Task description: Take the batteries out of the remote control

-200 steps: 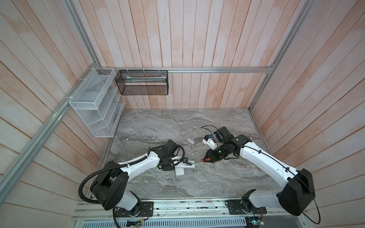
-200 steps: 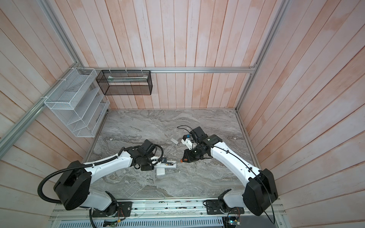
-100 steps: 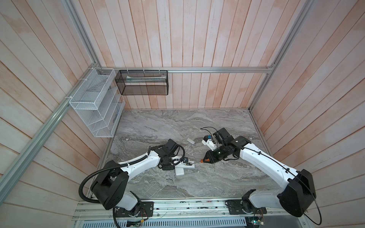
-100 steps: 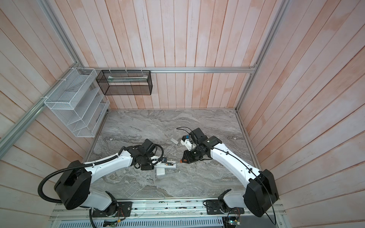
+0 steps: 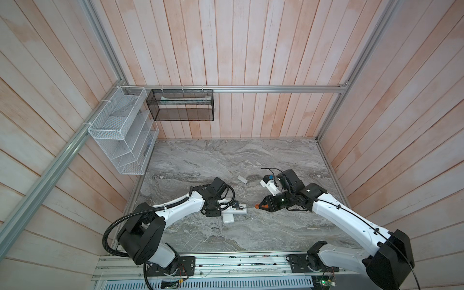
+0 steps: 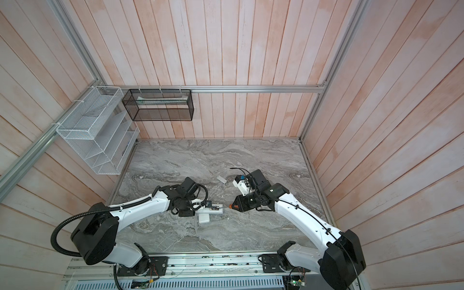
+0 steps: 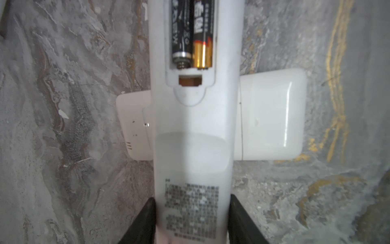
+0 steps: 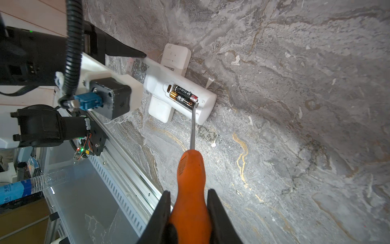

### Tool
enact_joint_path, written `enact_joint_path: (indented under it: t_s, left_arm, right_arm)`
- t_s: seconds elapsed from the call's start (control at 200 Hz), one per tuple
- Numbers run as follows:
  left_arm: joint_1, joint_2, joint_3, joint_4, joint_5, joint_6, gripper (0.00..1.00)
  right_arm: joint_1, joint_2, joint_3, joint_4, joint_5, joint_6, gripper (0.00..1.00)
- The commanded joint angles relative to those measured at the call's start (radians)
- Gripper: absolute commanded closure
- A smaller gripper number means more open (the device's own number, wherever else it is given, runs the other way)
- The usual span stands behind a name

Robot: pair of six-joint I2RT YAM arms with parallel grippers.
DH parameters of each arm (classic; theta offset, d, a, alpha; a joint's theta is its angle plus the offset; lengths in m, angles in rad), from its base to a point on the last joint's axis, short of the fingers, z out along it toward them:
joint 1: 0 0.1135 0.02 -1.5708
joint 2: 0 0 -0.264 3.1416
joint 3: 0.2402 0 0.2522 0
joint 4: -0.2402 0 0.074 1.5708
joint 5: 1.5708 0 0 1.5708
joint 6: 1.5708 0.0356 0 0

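Note:
The white remote control (image 7: 194, 131) lies back-up, its compartment open with two batteries (image 7: 192, 33) side by side inside. My left gripper (image 7: 192, 199) is shut on the remote's labelled end. In the right wrist view the remote (image 8: 156, 69) rests across a flat white box (image 8: 160, 107), and the batteries (image 8: 182, 95) show their dark bodies and gold ends. My right gripper (image 8: 188, 191) is shut on an orange-handled screwdriver (image 8: 191, 169). The blade tip sits at the batteries' far end in the compartment. In a top view both grippers (image 5: 227, 209) (image 5: 261, 204) face each other over the remote (image 5: 241, 210).
A small white cover (image 5: 242, 179) lies on the marble behind the grippers. A white wire rack (image 5: 120, 135) and a black mesh basket (image 5: 180, 105) hang on the walls. The metal rail (image 5: 226, 263) runs along the front edge. Wood walls close three sides.
My right gripper has edged slightly toward the front with the screwdriver. The left arm and the remote have stayed still.

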Motion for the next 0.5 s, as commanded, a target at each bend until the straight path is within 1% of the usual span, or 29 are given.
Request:
enact_joint_path:
  t_s: [0.0, 0.265, 0.495]
  left_arm:
    - [-0.012, 0.028, 0.013, 0.006, 0.032, 0.019, 1.0]
    - [-0.014, 0.039, 0.031, 0.001, 0.032, 0.013, 1.0]
    - [-0.017, 0.044, 0.051, -0.003, 0.033, 0.01, 1.0]
  right_arm:
    - [0.042, -0.038, -0.025, 0.199, -0.274, -0.008, 1.0]
    - [0.042, -0.081, -0.08, 0.253, -0.3, -0.019, 1.0]
    - [0.042, -0.069, -0.096, 0.295, -0.314, -0.011, 1.0]
